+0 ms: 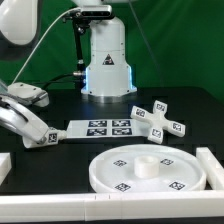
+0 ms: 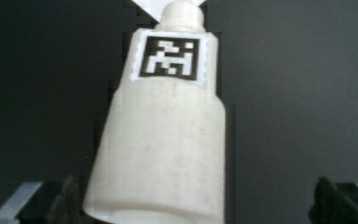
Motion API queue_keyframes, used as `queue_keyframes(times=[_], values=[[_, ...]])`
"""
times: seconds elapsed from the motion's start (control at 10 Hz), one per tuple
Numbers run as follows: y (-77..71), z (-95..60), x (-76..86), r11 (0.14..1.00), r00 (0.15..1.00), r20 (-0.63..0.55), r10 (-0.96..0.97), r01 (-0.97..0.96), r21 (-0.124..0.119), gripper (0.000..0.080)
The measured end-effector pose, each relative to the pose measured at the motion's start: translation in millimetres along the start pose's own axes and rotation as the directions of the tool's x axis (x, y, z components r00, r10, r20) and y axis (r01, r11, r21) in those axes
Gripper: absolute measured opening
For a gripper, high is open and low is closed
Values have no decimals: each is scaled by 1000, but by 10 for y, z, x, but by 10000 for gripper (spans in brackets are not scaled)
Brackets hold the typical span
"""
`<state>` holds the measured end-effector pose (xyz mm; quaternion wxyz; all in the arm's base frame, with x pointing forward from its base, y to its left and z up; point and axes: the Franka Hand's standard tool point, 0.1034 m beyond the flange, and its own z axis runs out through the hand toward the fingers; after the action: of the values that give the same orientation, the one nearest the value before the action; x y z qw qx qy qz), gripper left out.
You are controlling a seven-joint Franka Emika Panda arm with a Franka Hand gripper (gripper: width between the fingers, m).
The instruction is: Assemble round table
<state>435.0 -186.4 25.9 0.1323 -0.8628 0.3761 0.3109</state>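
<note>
The short white cylindrical leg [image 2: 158, 130] with a square tag near its narrow end lies between my gripper's [image 2: 190, 205] two dark fingers. One finger [image 2: 51, 200] is close beside the leg; the other stands apart from it with a clear gap, so the jaws are open. In the exterior view my gripper [image 1: 22, 112] is low over the black table at the left, with the leg [image 1: 42, 133] slanting out from it. The large round rimmed disc [image 1: 110, 172] with its central hub lies at the front. The cross-shaped base [image 1: 158, 118] lies behind it.
The marker board [image 1: 104, 127] lies flat between the leg and the cross-shaped base. White straight rails stand at the right [image 1: 212, 166], the left [image 1: 3, 165] and along the front edge. The robot's white pedestal [image 1: 107, 62] stands at the back.
</note>
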Motion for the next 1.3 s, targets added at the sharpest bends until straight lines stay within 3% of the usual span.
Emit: queue_keyframes(times=[0.3, 0.7, 0.8, 0.9, 1.1, 1.3], values=[[14, 63, -32, 995, 997, 44, 64, -68, 78, 648], [16, 66, -37, 994, 996, 48, 69, -73, 83, 648], [28, 71, -54, 991, 995, 67, 80, -87, 101, 648], [82, 78, -61, 984, 990, 97, 103, -116, 136, 648], [171, 93, -33, 978, 985, 120, 123, -140, 152, 648], [176, 108, -30, 978, 985, 122, 124, -141, 150, 648]])
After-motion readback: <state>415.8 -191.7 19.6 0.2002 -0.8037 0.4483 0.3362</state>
